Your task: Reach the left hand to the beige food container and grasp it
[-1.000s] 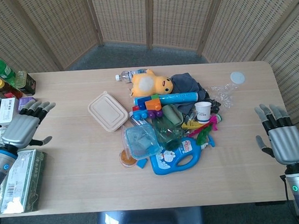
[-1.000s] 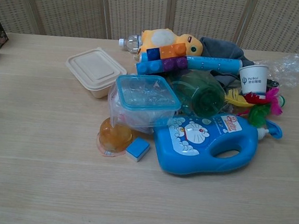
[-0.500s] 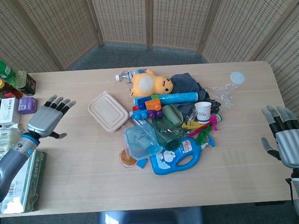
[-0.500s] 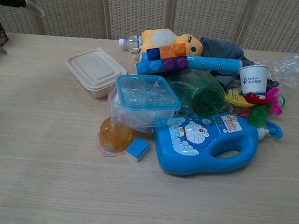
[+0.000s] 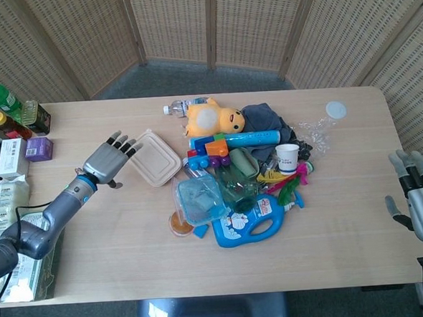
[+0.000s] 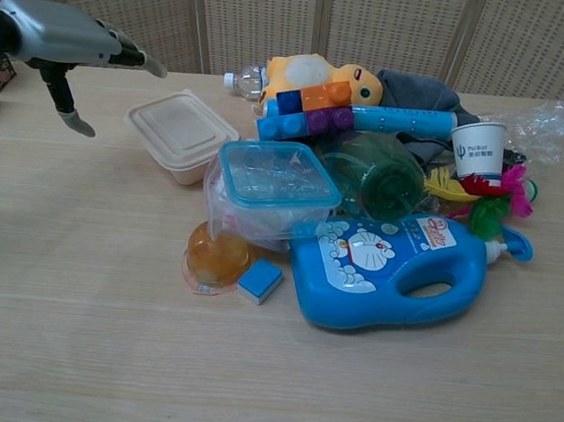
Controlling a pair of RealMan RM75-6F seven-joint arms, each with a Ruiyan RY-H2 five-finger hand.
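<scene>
One open, empty left hand (image 5: 110, 161) is pictured just beside the beige food container (image 5: 152, 157), which lies at nine o'clock of a toy pile, where it could be nudged against the clear blue-lidded tub (image 5: 199, 198) crowding its four o'clock edge and the grasp spoiled.

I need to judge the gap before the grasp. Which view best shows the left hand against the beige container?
Head view: the left hand appears whole, fingertips at the beige container's edge. Chest view crops the forearm at the frame's left.
</scene>
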